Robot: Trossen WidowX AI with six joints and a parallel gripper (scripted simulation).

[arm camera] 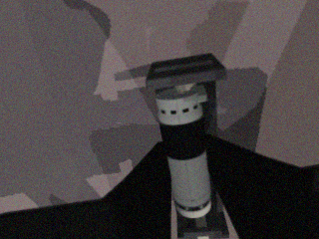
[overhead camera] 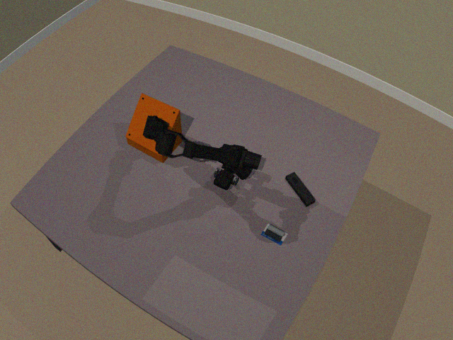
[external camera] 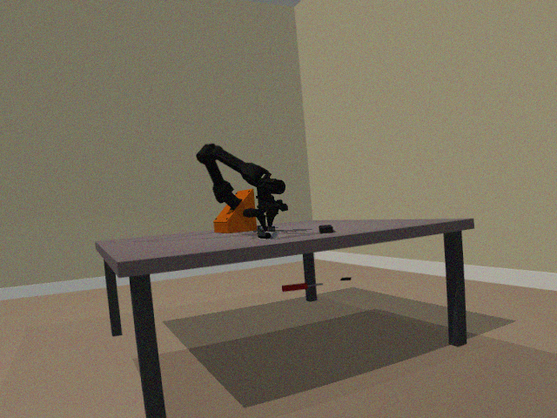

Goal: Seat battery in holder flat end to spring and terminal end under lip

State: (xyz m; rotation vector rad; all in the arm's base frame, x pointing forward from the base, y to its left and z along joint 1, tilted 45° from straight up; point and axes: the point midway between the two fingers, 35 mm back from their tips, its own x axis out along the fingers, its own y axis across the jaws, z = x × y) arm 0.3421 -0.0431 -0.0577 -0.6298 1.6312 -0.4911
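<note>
The battery [arm camera: 189, 179], pale with a black band, is between the fingers of my gripper [arm camera: 183, 145] [external camera: 267, 227], which is shut on it. The dark holder [arm camera: 188, 70] [external camera: 262, 231] lies below and around it, low at the table. In the wrist view the battery's upper end, with a small light nub, is close to the holder's broad end wall. Its other end is just inside the holder's lower end. The upper end looks wider and shows its end face, so the battery looks tilted. The spring and the contact under the lip are hidden. In the top view the arm covers most of this.
A black oblong box [overhead camera: 299, 189] [external camera: 325, 228] lies on the table [overhead camera: 204, 234] beyond the gripper. A small blue and white part [overhead camera: 274, 234] lies nearer the table's right edge. The orange arm base [overhead camera: 153, 105] [external camera: 243, 218] stands behind. A red-handled tool [external camera: 294, 286] shows below the table.
</note>
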